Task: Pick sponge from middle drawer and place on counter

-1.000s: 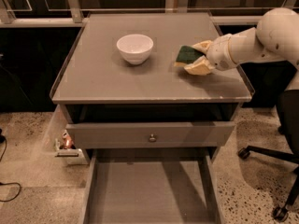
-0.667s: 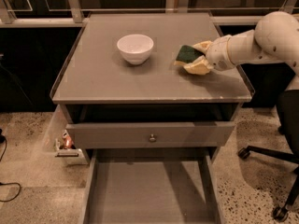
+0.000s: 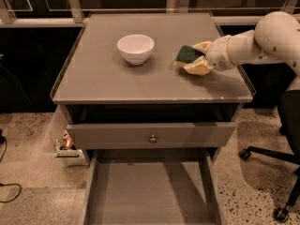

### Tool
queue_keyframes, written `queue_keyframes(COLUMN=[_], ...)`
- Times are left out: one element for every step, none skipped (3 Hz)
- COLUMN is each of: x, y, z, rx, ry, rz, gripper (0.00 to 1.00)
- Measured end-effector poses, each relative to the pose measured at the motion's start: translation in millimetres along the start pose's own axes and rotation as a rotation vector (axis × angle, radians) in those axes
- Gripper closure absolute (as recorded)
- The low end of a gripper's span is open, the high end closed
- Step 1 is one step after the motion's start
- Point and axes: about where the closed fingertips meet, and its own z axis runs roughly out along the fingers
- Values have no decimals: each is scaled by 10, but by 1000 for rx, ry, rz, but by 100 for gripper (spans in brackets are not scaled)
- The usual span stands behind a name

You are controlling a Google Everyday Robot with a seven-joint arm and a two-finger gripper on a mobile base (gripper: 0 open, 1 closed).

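Grey worktop: gripper at right side, fingers opening around sponge, white bowl near.

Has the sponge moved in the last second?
No. The sponge keeps the same gap right of the bowl on the counter, with the gripper still at it.

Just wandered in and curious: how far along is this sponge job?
Done: the middle drawer is pulled out, and the sponge is up at the counter. In hand: the gripper is letting go of it, right of the white bowl. Left: pull away.
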Motion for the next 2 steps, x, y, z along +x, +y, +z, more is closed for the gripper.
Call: queue_keyframes(x=[0,0], y=[0,0], z=[0,0], rx=[0,0], ry=[0,0], rz=[0,0], gripper=[35,12])
